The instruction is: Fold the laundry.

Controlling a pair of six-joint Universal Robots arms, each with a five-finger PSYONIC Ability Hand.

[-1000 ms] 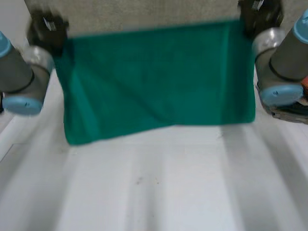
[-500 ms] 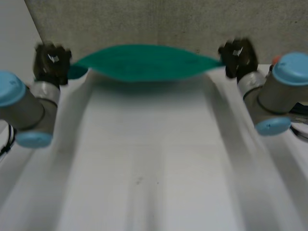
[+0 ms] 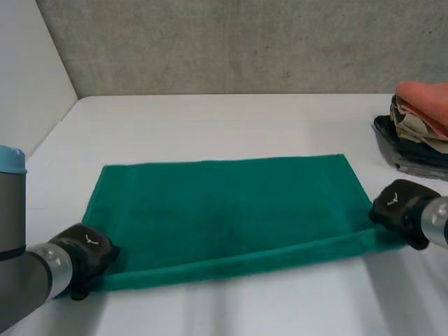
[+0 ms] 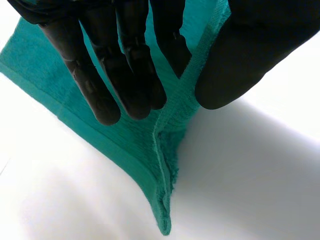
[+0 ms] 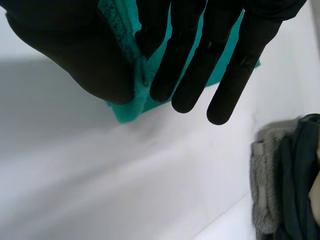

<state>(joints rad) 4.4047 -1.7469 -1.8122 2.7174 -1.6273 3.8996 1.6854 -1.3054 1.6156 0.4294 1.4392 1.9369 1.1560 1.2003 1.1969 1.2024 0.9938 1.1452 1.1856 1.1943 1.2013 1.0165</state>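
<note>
Green towel lies spread flat across the middle of the white table, long edges running left to right. Left hand is on its near-left corner and right hand on its near-right corner, each pinching the edge between thumb and nearly straight fingers. Laundry pile sits on the table beyond the right hand, apart from the towel.

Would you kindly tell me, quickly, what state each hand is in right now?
Left hand: shut, pinching the green towel at its near left corner.
Right hand: shut, pinching the same towel at its near right corner.
</note>
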